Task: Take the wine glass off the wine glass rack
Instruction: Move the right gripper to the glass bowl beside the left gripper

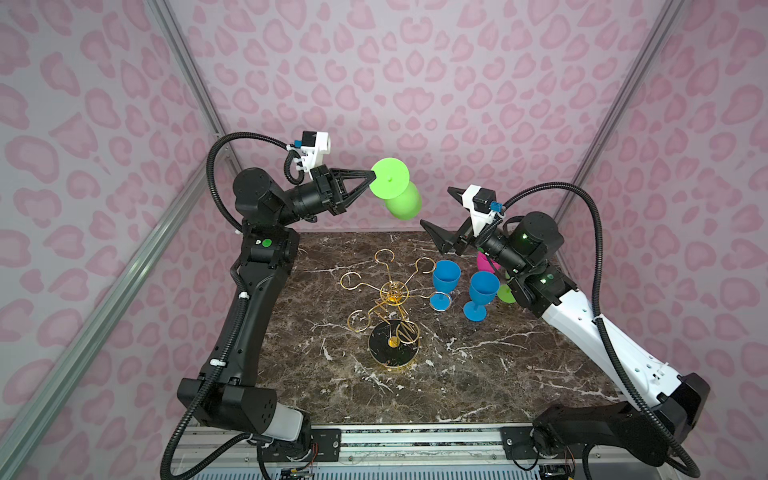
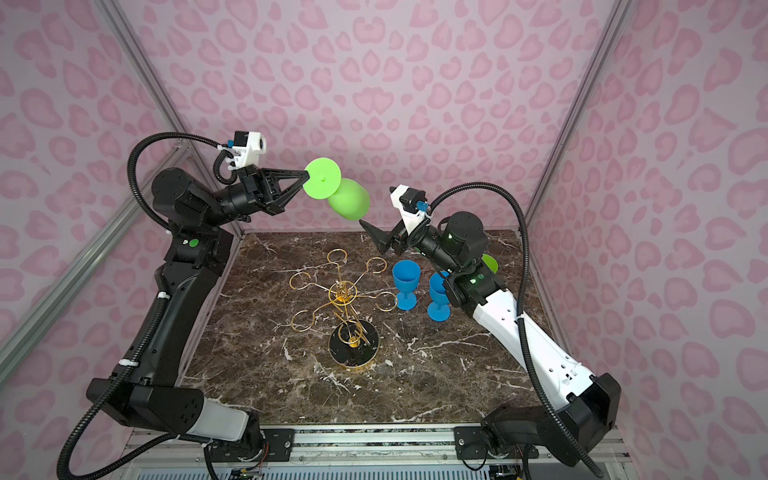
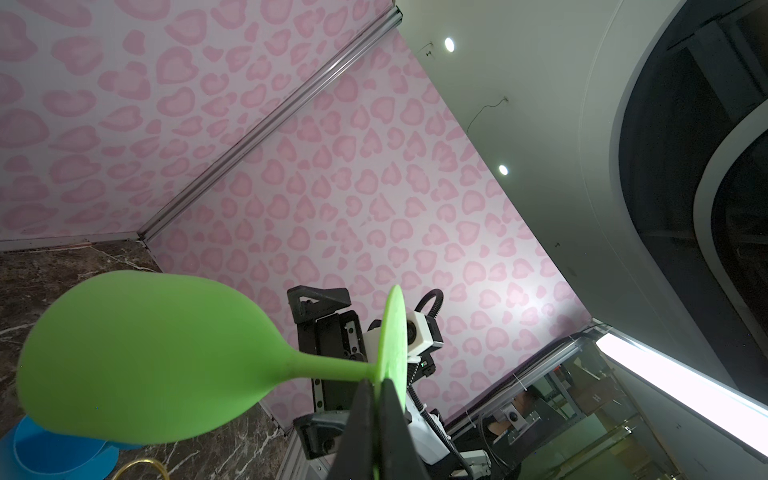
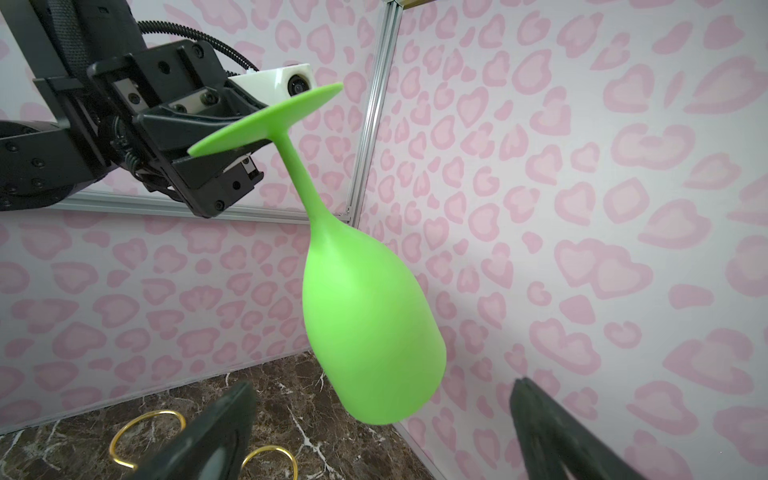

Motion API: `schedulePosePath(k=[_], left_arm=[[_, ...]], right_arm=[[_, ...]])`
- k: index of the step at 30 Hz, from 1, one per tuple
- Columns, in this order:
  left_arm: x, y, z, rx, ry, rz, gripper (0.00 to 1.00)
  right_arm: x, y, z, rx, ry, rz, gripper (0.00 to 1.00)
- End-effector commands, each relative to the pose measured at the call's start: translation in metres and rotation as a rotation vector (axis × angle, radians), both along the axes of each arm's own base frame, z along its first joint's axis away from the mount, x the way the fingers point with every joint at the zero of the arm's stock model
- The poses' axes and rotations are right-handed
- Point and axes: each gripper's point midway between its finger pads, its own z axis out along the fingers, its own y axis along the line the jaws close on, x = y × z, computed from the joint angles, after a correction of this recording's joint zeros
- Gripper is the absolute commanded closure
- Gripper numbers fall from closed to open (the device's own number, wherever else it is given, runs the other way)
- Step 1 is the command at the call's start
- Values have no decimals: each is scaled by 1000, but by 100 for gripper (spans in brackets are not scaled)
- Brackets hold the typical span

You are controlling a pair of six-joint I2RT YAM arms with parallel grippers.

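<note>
In both top views the left gripper (image 1: 372, 176) is clamped on the foot rim of the green wine glass (image 1: 397, 192), held high with its bowl slanting away from the fingertips. The right gripper (image 1: 436, 206) stands spread wide, just beyond the bowl and slightly below it. Well beneath both grippers the wine glass rack (image 1: 392, 293) stands on the marble table (image 1: 519, 365), and every loop I can see is empty.

In the left wrist view the closed fingers (image 3: 368, 399) pinch only the thin edge of the foot, so the stem and bowl stick out sideways unsupported.

In the right wrist view the bowl (image 4: 365, 316) hangs between the open fingers (image 4: 224, 424) and a little ahead of them, touching neither.

The glass is off the rack, and this looks like a hand-over. The right gripper should move forward until the bowl is centred between its jaws, then close gently. The left should let go only once that hold is firm, because an edge pinch could pivot.

Two blue goblets (image 1: 446, 276) stand below the right gripper, with a pink glass (image 1: 486, 262) under its wrist. Lowering the green glass there risks knocking them over.
</note>
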Motion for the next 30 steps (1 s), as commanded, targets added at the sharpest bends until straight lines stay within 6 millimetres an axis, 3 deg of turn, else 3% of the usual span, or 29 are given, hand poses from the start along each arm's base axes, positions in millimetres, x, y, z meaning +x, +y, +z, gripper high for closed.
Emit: schedulePosePath(k=[1,8,13,16,30], left_arm=[[-8,-3,12,-26,-49,-3,96],[-13,-9,13,-39,-36,-33,96],[-17,-11,14,-46,-29,-53,96],[-20,-13,14,-49,-25,-67,96],[-29,-15,16,-76,-3,-108,96]], right_arm=[[0,11,3,-17,-34,20,3],[6,31,-4,-40,-30,33,3],[15,36,-8,-33,-17,30,3],[15,38,5,-14,-43,26,3],[22,45,0,-28,-51,-16,6]])
